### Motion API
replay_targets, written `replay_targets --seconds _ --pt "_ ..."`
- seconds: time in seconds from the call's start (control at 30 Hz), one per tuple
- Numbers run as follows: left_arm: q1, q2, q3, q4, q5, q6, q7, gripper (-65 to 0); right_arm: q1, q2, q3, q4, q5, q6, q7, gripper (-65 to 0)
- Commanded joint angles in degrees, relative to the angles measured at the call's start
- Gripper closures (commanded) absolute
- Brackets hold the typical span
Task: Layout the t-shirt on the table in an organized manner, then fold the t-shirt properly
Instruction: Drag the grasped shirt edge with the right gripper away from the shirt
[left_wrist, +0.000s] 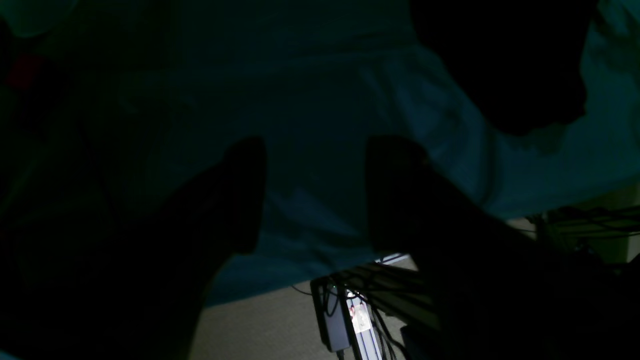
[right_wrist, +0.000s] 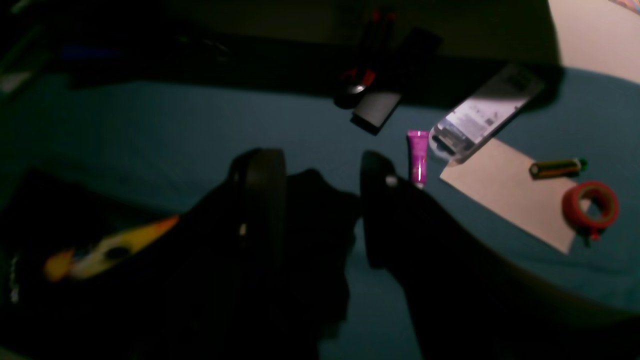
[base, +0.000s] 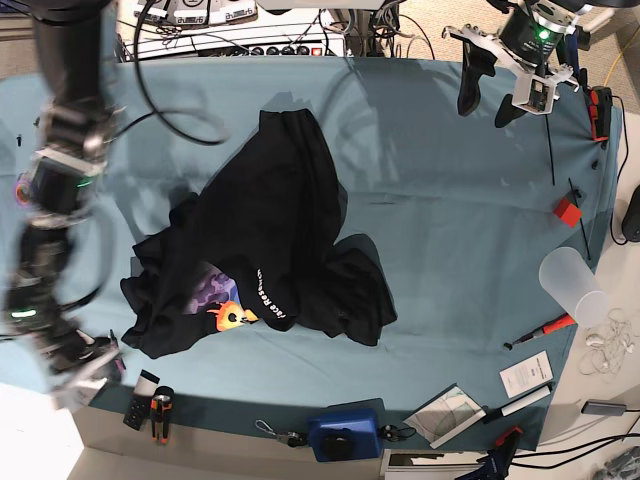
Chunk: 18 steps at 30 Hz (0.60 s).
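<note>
Clearly, the main risk is that the large black cotton t-shirt (base: 265, 250) stays bunched when it is picked up next. It lies as a crumpled heap near the middle-left of the wide table covered with teal-blue cloth (base: 450, 220), and its layers overlap, so jaws that come down on it may catch two layers at once and drag the whole heap instead of spreading it.

The right gripper (right_wrist: 322, 210) hangs over a black fold of the shirt, and its jaws stand apart with cloth below the gap; I cannot tell if the cloth touches them. If the arm moves sideways from here, a finger could hook this fold and pull it. Small things lie near: a purple tube (right_wrist: 418, 156), a red tape roll (right_wrist: 590, 205) and a beige paper sheet (right_wrist: 505, 192). A swept hem might push them.

The left gripper (left_wrist: 315, 195) is over the table's edge, well apart from the shirt, its jaws open and empty.

On the shirt only part of the orange-yellow and purple print (base: 228, 305) shows, with white letters beside it.
</note>
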Motion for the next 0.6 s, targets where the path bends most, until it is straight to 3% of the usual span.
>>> replay_targets --seconds 0.0,0.13,0.37,0.57 --pt "0.5 -0.17 -0.15 0.98 -0.98 -0.24 -1.31 -32.6 1.55 1.31 0.2 1.86 1.66 0.98 -1.16 -25.1" --pt "0.48 -0.2 -0.15 0.98 -0.98 -0.24 -1.4 -32.6 -3.43 2.23 0.2 2.73 5.92 2.71 -5.81 -25.1" --pt "0.5 -0.17 -0.15 0.98 -0.98 -0.22 -1.42 -32.6 -17.29 2.08 0.26 2.73 5.81 3.19 -3.45 -25.1" --pt "0.46 -0.17 -0.17 0.98 -0.98 -0.22 -1.44 -32.6 -23.17 1.05 4.17 2.71 2.95 3.15 -2.23 -25.1"
